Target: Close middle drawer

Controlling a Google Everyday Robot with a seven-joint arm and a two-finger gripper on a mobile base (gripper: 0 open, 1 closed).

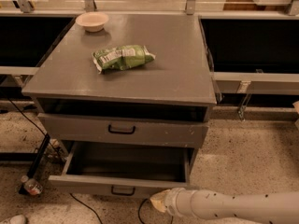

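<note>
The middle drawer (pixel 93 185) is the wide grey drawer with a low front panel and a small black bar handle (pixel 122 190). It stands pulled far out of the grey cabinet, and its flat floor is bare. My gripper (pixel 158 202) is at the end of the white arm (pixel 233 208), which comes in from the bottom right. The gripper sits low, just right of the handle, close to the drawer's front panel. I cannot tell whether it touches the panel.
Above is a taller grey drawer front with white scuffs (pixel 154 133), nearly shut. On the cabinet top (pixel 187 64) lie a green chip bag (pixel 122 57) and a small bowl (pixel 92 21). A bottle (pixel 31 186) and cables (pixel 84 206) lie on the floor at left.
</note>
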